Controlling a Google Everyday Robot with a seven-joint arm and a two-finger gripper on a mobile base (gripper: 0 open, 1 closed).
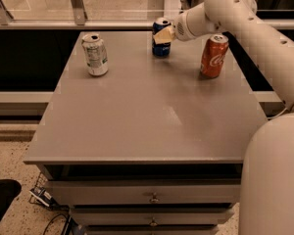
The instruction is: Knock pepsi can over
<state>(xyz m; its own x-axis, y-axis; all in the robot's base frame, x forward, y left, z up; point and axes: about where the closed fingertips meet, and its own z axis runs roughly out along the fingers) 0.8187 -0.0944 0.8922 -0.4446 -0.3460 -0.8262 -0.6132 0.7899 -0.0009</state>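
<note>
The pepsi can is dark blue with a silver top. It stands on its base at the far edge of the grey table, a little right of the middle of that edge. Its open silver top faces up, and any lean is too slight to tell. The gripper lies against the can's upper right side, its pale tip covering the middle of the body, so only the rim and the lower blue band show.
</note>
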